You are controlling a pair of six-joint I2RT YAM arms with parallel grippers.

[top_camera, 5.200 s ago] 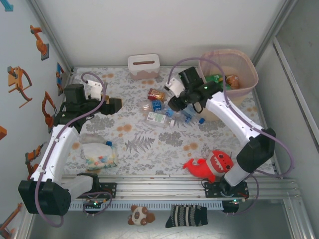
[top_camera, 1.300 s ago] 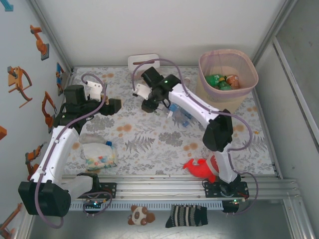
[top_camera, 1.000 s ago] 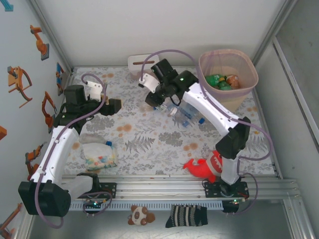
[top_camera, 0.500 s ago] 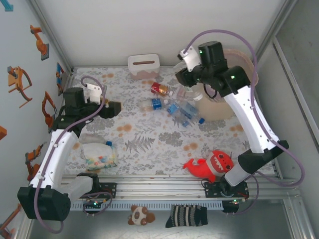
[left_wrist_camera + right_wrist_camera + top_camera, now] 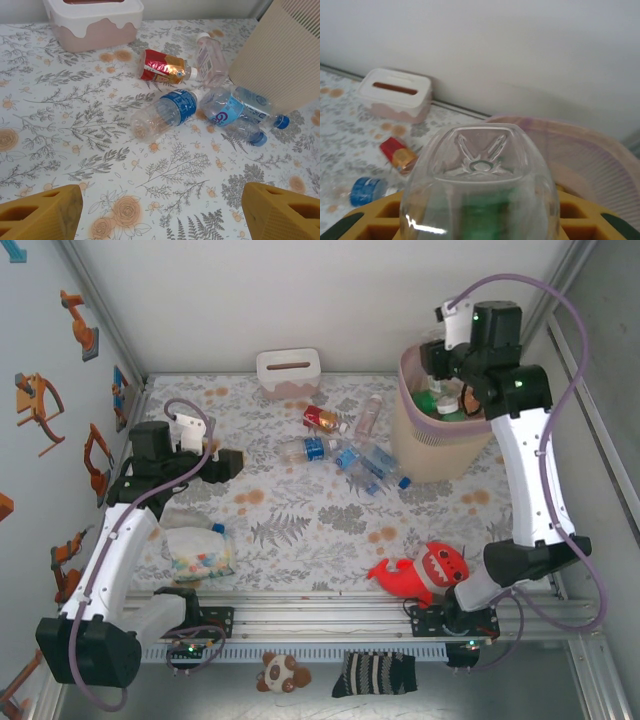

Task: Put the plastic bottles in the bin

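1. Five plastic bottles [image 5: 165, 112] lie on their sides on the tabletop [image 5: 300, 530], left of the bin [image 5: 435, 450]. They are a red-labelled bottle [image 5: 162, 67], a pale bottle [image 5: 210, 60], a blue-labelled bottle [image 5: 305, 449] and two blue-capped bottles [image 5: 227, 107] touching the bin's foot.
2. One clear bottle [image 5: 479, 170] is clamped between the yellow fingers of the right hand [image 5: 447, 375]. Its moulded base faces the wrist camera, so its long axis appears to run along the hand, cap end away.
3. Bin: upright at far right with a pink liner over the rim [image 5: 600, 145]. A green bottle [image 5: 430, 398] is already inside.
4. Key relation: the right hand hangs over the far-left part of the bin's mouth, with the held bottle above the opening. Judged step: release, so the bottle falls cap-first into the bin.
5. Left hand [image 5: 228, 464]: jaws spread wide and empty, well above the tabletop at left, pointing towards the loose group.
6. Next pick, judged: the blue-labelled bottle lies nearest the left hand, to its right. Its long axis runs diagonally, cap towards the bin. The left arm is the closer one.
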